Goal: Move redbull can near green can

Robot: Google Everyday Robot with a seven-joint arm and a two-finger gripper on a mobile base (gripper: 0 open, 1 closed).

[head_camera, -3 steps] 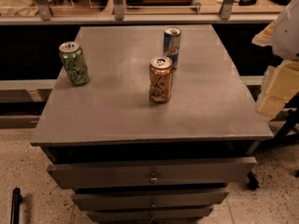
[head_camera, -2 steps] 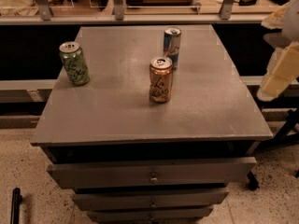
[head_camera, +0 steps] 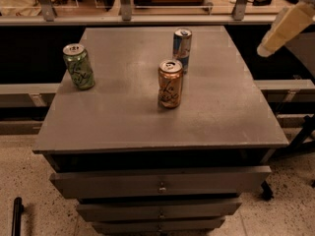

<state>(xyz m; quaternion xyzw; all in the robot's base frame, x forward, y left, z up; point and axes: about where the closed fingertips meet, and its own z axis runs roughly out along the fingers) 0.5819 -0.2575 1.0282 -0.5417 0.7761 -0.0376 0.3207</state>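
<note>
The redbull can (head_camera: 182,48), slim and blue-and-silver, stands upright at the back middle of the grey cabinet top (head_camera: 123,112). The green can (head_camera: 78,66) stands upright near the left edge. A copper-orange can (head_camera: 170,83) stands just in front of the redbull can. My gripper (head_camera: 284,27) shows at the upper right as a pale cream shape, above and to the right of the cabinet top, well apart from all three cans and holding nothing.
The cabinet has several drawers (head_camera: 160,181) below its top. A bench with railing posts (head_camera: 125,1) runs along the back. Dark equipment legs (head_camera: 295,141) stand at the right on the speckled floor. A black bar (head_camera: 16,215) stands at lower left.
My arm has risen and shifted up along the right edge of the view. The three cans have not moved.
</note>
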